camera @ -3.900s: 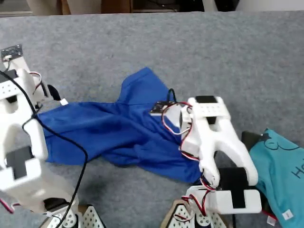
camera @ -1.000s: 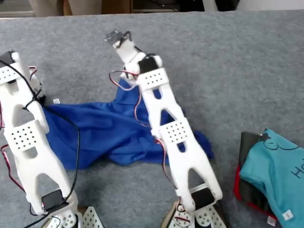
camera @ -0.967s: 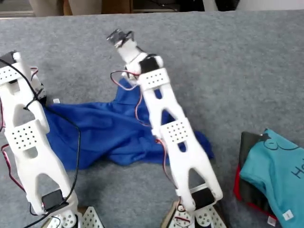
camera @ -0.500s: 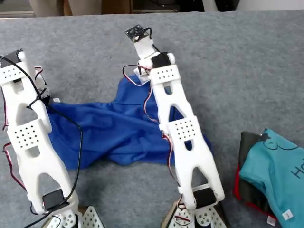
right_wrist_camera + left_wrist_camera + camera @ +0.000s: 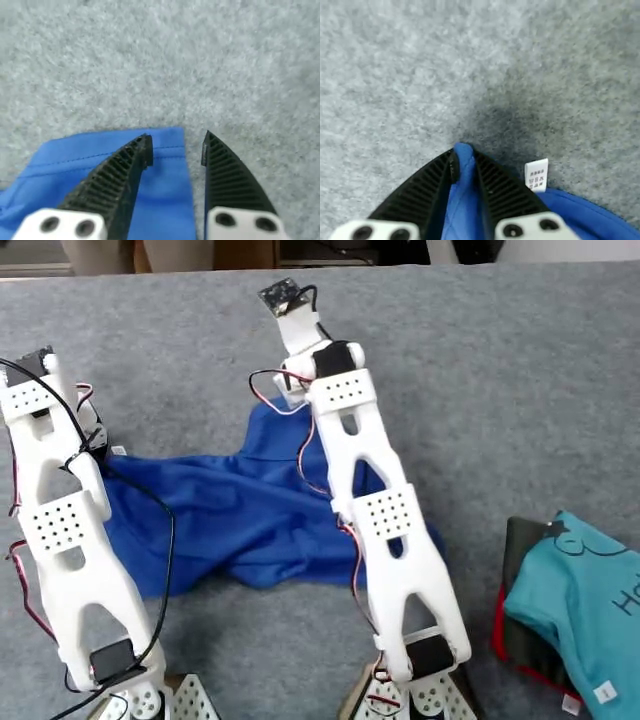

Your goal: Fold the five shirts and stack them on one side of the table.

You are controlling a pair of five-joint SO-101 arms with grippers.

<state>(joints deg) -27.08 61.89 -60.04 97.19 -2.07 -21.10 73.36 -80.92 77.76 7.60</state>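
A blue shirt (image 5: 215, 515) lies crumpled and spread across the middle of the grey table. My left gripper (image 5: 98, 447) sits at the shirt's left corner; in the left wrist view the left gripper (image 5: 464, 152) is shut on a pinch of that blue shirt (image 5: 465, 200), with a white tag (image 5: 536, 175) beside it. My right gripper (image 5: 287, 395) is stretched out to the shirt's far corner. In the right wrist view the right gripper (image 5: 175, 145) stands open, one finger over the blue shirt (image 5: 165, 195) hem and the other over bare table just off the corner.
At the right edge a folded teal shirt (image 5: 585, 595) lies on top of a dark shirt (image 5: 518, 540) and a red one (image 5: 505, 645). Grey carpet-like table (image 5: 480, 370) stretches bare behind and to the right of the blue shirt.
The right arm has stretched out from a pulled-back pose to the shirt's far corner, and the left gripper has come down on the left corner. Over the last second the right arm swung slightly to the right at the far corner.
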